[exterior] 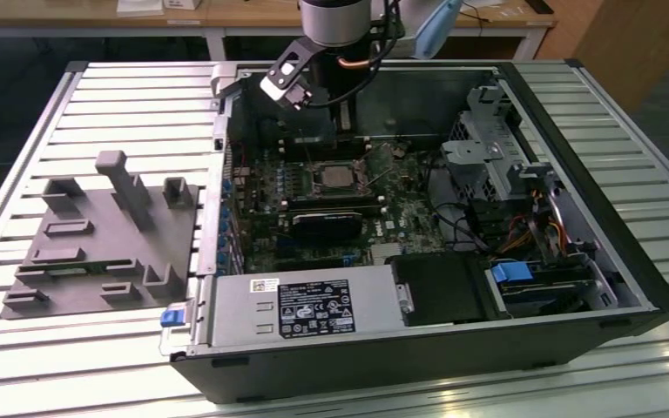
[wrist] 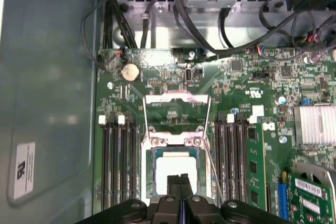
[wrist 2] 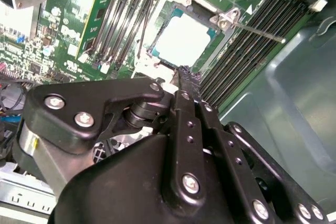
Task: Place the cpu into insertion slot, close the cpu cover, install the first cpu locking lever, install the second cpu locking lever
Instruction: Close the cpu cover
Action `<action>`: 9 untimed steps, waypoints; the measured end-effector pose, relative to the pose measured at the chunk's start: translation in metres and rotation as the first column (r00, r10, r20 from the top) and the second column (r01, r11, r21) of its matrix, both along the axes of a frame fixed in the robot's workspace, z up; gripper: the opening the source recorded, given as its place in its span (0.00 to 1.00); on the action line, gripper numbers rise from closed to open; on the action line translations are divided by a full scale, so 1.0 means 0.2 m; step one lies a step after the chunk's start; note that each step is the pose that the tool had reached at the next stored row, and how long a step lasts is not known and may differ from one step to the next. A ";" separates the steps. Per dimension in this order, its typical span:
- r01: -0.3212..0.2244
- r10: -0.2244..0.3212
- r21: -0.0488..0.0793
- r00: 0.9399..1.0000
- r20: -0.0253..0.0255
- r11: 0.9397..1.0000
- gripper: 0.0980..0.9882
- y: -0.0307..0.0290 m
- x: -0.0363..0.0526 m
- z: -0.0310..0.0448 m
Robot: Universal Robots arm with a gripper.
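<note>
- In the exterior view, an open computer case (exterior: 567, 252) is lying on a slatted table (exterior: 114, 104), with a grey fixture block (exterior: 102, 235) lying beside it on the exterior view's left.
- The arm is reaching down from above, and the gripper (exterior: 341, 131) is hanging inside the case just behind the insertion slot (exterior: 314, 177). The cpu (exterior: 337, 177) is sitting in that slot, silver top facing up. From this view I cannot tell how the fingers are standing.
- In the second wrist view, the gripper (wrist 2: 181, 72) is pointing at the near edge of the cpu (wrist 2: 184, 43). Its two fingers (wrist 2: 178, 103) are pressing flat against each other and gripping nothing.
- A thin metal rod (wrist 2: 260, 31) is jutting out over the memory slots (wrist 2: 247, 35).
- In the first wrist view, the gripper (wrist: 180, 184) is hovering over the cpu (wrist: 176, 169), jaws together and empty; whether the tips are touching the chip cannot be told.
- The cpu is lying square inside the insertion slot (wrist: 148, 179), uncovered.
- The cpu cover (wrist: 177, 98) is standing swung open on the slot's far side, green circuit board (wrist: 157, 72) showing through its window.
- Two wire levers (wrist: 209, 124) are running alongside the cover, one on each side.
</note>
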State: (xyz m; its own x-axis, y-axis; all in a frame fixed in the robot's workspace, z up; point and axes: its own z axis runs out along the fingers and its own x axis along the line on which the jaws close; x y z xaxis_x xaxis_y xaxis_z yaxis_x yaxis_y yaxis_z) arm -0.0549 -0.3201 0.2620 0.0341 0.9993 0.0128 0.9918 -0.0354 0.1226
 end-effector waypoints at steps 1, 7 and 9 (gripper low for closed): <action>0.000 0.000 0.000 1.000 -0.001 1.000 0.00 0.000 0.011 0.000; 0.000 0.000 0.000 1.000 -0.013 1.000 0.00 0.000 0.096 0.000; 0.000 0.000 0.000 1.000 -0.018 1.000 0.00 0.000 0.133 0.000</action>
